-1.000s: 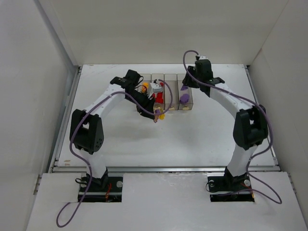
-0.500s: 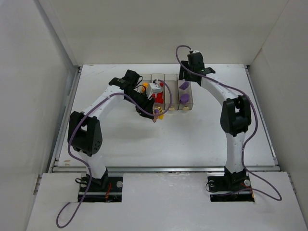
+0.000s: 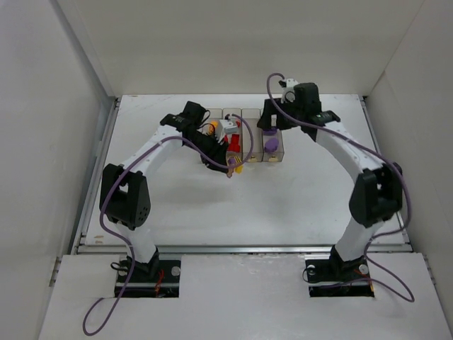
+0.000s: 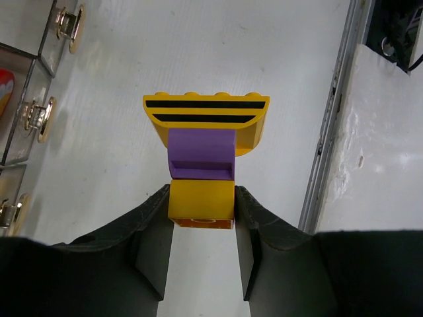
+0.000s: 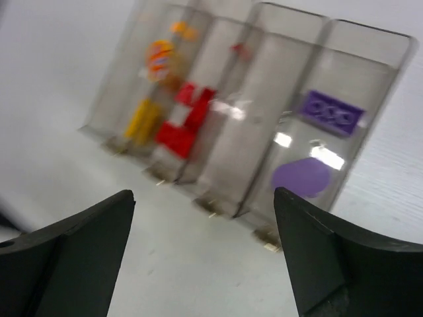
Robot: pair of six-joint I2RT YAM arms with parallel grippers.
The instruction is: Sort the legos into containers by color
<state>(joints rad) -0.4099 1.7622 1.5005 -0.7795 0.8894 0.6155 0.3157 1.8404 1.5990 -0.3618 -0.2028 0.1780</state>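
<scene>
right claw [image 5: 201, 198] opened wide, purple legos [image 5: 304, 177] lying beyond its tips.

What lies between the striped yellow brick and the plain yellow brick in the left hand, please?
A purple brick, joining the striped brick to the plain brick that the left hand grips; the left wrist view shows it.

Four joined bins [image 3: 252, 134] stand in a left-to-right row on the bench [image 3: 283, 205], toward its far middle. Bricks [image 5: 158, 59] lie in the leftmost bin, more bricks [image 5: 185, 122] in the second, and two pieces [image 5: 330, 112] in the rightmost. The left pincer [image 4: 201, 198] hangs just near of the row's left half, a brick cluster [image 4: 205, 132] clamped between its fingers. The right pincer [image 3: 271, 120] hovers over the row's far right end.
</scene>
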